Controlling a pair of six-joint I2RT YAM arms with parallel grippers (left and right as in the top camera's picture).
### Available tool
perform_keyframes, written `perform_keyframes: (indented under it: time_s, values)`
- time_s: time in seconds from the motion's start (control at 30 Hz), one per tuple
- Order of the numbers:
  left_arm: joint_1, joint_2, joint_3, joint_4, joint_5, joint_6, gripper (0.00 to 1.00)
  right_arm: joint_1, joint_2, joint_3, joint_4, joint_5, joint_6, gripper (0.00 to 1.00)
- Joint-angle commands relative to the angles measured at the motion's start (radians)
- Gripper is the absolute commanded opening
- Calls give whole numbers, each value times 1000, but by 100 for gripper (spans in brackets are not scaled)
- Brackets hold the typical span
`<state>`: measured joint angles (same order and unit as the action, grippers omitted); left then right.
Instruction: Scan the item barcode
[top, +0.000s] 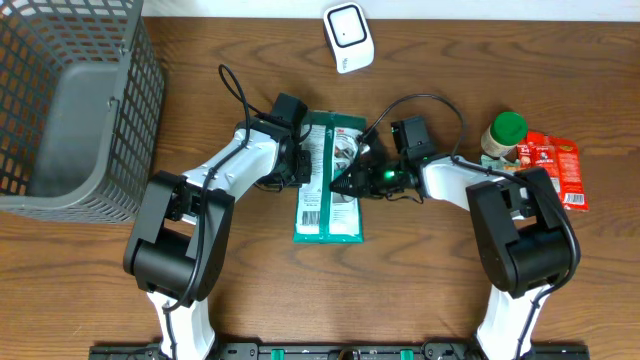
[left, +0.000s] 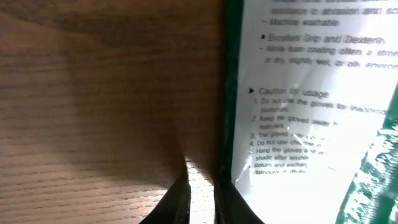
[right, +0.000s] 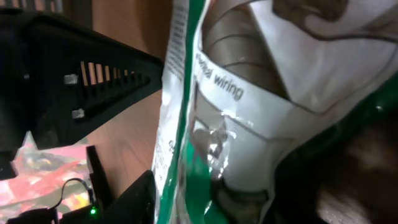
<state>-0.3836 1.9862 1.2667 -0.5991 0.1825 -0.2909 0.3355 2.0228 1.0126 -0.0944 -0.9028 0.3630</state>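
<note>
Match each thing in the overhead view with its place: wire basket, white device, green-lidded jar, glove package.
Things:
1. wire basket
2. white device
3. green-lidded jar
4. glove package

Places:
A. centre of the view
B. right side, beside the red packets
C. left side
D. top edge, near the middle

Pairs: 1-C, 2-D, 3-B, 4-A

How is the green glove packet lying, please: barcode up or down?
Barcode up: the glove packet shows its barcode, beside printed text, to the overhead camera.
</note>
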Motion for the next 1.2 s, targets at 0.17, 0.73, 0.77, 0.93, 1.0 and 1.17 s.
perform_keyframes:
  time_s: [0.17, 0.73, 0.77, 0.93, 1.0, 1.17]
  values:
    - [-9, 60, -20, 6, 6, 2, 16, 28, 37, -11, 33, 0, -3, 33]
    - [69, -236, -11, -37, 5, 2, 24, 5, -64, -11, -9, 11, -134, 1]
    - [78, -253, -11, -47, 5, 2, 25, 5, -85, -11, -26, 27, -158, 1]
    - [112, -289, -11, -112, 5, 3, 28, 5, -154, -11, -79, 41, -242, 1]
    - [119, -285, -11, -140, 5, 11, 31, 5, -172, -11, -90, 42, -261, 1]
    - [148, -280, -11, -209, -37, 28, 36, 5, -221, -11, -154, 175, -330, 1]
